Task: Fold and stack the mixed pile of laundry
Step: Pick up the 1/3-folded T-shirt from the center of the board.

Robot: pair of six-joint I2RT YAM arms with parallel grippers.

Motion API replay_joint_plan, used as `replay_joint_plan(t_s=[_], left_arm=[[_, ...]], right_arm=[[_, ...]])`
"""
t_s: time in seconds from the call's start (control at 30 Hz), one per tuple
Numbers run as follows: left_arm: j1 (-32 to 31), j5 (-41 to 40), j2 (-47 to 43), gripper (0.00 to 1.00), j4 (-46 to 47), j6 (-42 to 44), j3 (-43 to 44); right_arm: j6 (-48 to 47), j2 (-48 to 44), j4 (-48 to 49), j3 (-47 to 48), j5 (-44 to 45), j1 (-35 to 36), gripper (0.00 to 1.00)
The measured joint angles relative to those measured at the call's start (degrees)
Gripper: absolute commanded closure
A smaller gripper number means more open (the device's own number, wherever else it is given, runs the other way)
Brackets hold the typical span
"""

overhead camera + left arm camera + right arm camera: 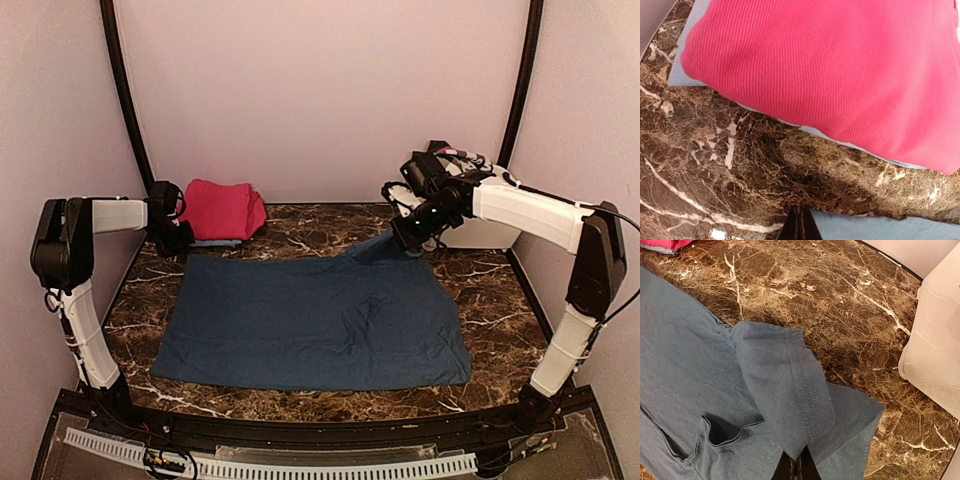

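Overhead, a navy sheet (310,320) is lying spread across the middle of the marble counter (500,300), mostly flat, with a few wrinkles right of centre. The right hand (413,245) is pinching the sheet's far right corner with its fingers closed tight, and is holding it lifted so that a folded flap is hanging under the fingertips. The left hand (172,238) is sitting at the sheet's far left corner, fingers pressed together. Its wrist view is showing the sheet's edge right beside the fingertips, but whether any fabric is caught between them is not clear. A folded pink cloth (220,208) is resting at the counter's far left corner on a light-blue piece (682,77), just beyond the left hand. A white tub (935,365) is standing by the far right edge.

The risk lies on the left. If that hand is gripping nothing, pulling both corners towards the near edge would drag only the right side, skewing the fold. The left hand could also be nudging the finished stack, being so close.
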Motion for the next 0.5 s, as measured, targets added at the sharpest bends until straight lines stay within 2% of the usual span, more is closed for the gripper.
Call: replay_joint_plan(t_s=[0.37,0.5], left_arm=[[-0.11,0.42,-4.61,0.99,1.49,-0.70,-4.72],[-0.28,0.57,-5.20,0.84,1.57,-0.68,-5.75]], right_arm=[[0.33,-3.52,-1.55,-0.24,-0.26,0.04,1.00],[0.44,-5.09,-1.75,-1.09,-0.50,0.09,1.00]])
